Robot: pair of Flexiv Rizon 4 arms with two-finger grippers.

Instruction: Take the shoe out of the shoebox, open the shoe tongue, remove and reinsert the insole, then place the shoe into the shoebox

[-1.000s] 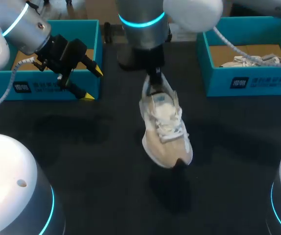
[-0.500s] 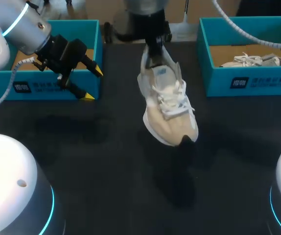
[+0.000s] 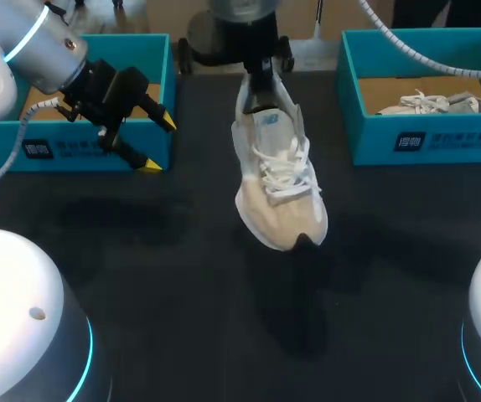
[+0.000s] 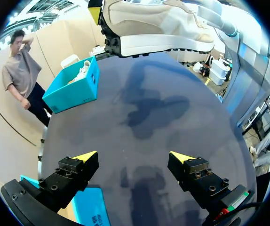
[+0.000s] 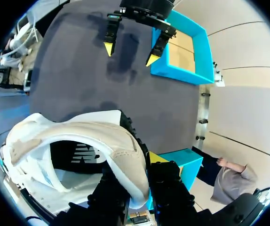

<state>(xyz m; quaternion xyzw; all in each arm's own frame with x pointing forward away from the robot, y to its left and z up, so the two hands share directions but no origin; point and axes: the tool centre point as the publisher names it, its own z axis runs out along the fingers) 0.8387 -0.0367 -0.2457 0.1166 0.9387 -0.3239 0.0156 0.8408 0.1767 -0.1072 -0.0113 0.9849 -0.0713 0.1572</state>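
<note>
A white and beige shoe (image 3: 278, 180) hangs toe-down above the middle of the dark table (image 3: 165, 276). My right gripper (image 3: 261, 88) is shut on its heel collar. In the right wrist view the heel (image 5: 125, 155) sits pinched between my right gripper (image 5: 137, 186)'s fingers. My left gripper (image 3: 157, 144) stands open and empty in front of the left teal shoebox (image 3: 98, 151). In the left wrist view the shoe's sole (image 4: 163, 42) hangs well ahead of my left gripper (image 4: 134, 156). In the right wrist view the left gripper (image 5: 131, 52) shows open beside that box (image 5: 184, 47).
A second teal shoebox (image 3: 425, 134) stands at the back right with another white shoe (image 3: 425, 103) inside. In the left wrist view this box (image 4: 74, 89) lies to the upper left, beside the hanging shoe.
My right arm has lifted the shoe higher above the table, and the toe has swung slightly left. The left arm has stayed still.
</note>
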